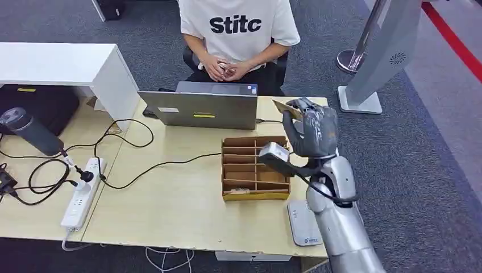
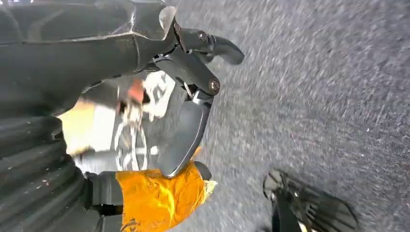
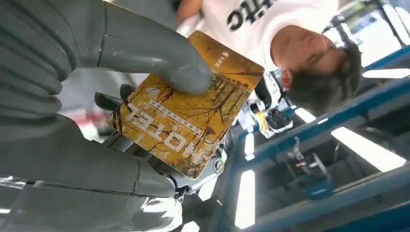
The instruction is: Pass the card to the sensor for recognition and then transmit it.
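Note:
My right hand (image 1: 312, 132) is raised over the far right part of the desk, just right of the laptop, and it pinches a yellow hotel card (image 1: 286, 108) between thumb and fingers. In the right wrist view the card (image 3: 186, 104) shows tree artwork and the word HOTEL, with my thumb (image 3: 159, 58) pressed on its face. A grey card sensor (image 1: 303, 222) lies flat near the desk's front right edge, below my forearm. My left hand (image 2: 145, 72) hangs above grey carpet with its dark fingers (image 2: 186, 130) apart and nothing in them.
A brown cardboard card organiser (image 1: 254, 168) stands mid-desk left of my right arm. A grey laptop (image 1: 199, 108) sits behind it, with a seated person (image 1: 236, 34) beyond. A power strip (image 1: 82, 193), cables and a dark flask (image 1: 28, 131) occupy the left desk. A grey stand (image 1: 375, 62) rises on the right.

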You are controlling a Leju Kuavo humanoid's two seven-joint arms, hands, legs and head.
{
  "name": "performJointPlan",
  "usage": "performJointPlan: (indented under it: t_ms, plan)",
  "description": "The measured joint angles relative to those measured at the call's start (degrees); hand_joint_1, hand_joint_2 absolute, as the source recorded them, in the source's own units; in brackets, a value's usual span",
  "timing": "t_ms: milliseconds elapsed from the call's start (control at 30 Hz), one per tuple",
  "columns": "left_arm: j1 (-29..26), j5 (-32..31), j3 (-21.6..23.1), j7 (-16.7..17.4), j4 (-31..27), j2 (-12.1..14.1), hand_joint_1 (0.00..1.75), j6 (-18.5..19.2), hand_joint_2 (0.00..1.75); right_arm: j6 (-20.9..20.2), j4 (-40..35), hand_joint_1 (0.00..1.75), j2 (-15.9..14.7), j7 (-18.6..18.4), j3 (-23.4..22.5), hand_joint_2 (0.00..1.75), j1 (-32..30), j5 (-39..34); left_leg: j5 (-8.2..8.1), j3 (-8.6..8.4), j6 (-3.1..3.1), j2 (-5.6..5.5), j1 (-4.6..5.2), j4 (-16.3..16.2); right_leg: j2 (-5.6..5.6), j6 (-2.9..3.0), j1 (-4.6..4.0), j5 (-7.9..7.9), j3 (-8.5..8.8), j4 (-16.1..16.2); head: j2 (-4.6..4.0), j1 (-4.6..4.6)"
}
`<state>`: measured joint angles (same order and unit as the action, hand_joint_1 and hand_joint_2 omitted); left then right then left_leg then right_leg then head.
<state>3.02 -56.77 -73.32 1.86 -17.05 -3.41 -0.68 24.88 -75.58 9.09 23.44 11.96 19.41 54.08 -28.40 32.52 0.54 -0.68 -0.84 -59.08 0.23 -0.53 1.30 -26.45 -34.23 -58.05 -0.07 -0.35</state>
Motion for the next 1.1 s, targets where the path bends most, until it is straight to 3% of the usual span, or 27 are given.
performJointPlan:
  t_ms: [100,167,233,333,500,667,1100]
  plan:
    - [-0.41,1.76,-2.59,0.02,-0.04,-1.6,0.0,-1.1,1.75,-2.7,-8.51,1.75,-0.29,4.3,-2.28,1.75,-10.64,-7.77,-0.12,0.01,-0.04,0.03,0.03,0.0,0.04,-0.03,0.02,-0.03,-0.02,0.02,0.0,-0.06]
    - [-0.53,2.41,-3.9,0.02,-0.13,-2.43,0.0,-1.38,1.75,-3.83,-12.12,1.75,-0.42,5.8,-4.29,1.75,-15.83,-8.94,-0.15,0.01,-0.08,0.07,0.05,0.0,0.09,-0.03,0.04,-0.03,-0.03,0.04,0.0,-0.02]
    - [-0.53,2.67,-4.9,0.13,-0.46,-3.06,0.0,-1.73,1.75,-4.95,-14.59,1.75,-0.5,5.21,-6.52,1.75,-19.07,-9.18,-0.16,0.01,-0.1,0.09,0.06,0.0,0.1,-0.03,0.05,-0.03,-0.03,0.05,0.0,-0.04]
    - [-0.53,3.07,-6.11,0.18,-0.83,-3.94,0.0,-1.99,1.75,-7.35,-17.51,1.75,-0.61,1.14,-10.08,1.75,-21.59,-5.13,-0.16,-0.01,-0.1,0.12,0.06,0.0,0.11,-0.03,0.05,-0.03,-0.02,0.05,0.0,-0.02]
    - [-0.48,2.87,-7.11,0.35,-1.18,-4.59,0.0,-2.1,1.75,-10.8,-18.21,1.75,-1.01,-5.34,-11.72,1.75,-22.92,1.8,-0.13,-0.03,-0.07,0.16,0.04,0.0,0.15,0.0,0.03,0.0,-0.01,0.02,0.0,-0.04]
    - [-0.43,2.21,-7.31,0.52,-1.33,-4.63,0.0,-2.03,1.75,-12.55,-14.64,1.75,-1.99,-7.55,-11.04,1.75,-22.61,4.06,-0.12,-0.02,-0.06,0.14,0.03,0.0,0.14,0.02,0.02,0.02,0.02,-0.01,0.0,-0.04]
    - [-0.06,1.23,-7.35,0.96,-1.33,-3.81,0.0,-1.79,1.75,-19.65,1.26,1.75,-9.83,-16.11,-0.97,1.75,-17.79,6.03,-0.12,-0.03,-0.07,0.15,0.04,0.0,0.15,0.02,0.03,0.02,0.01,0.0,0.0,-0.02]
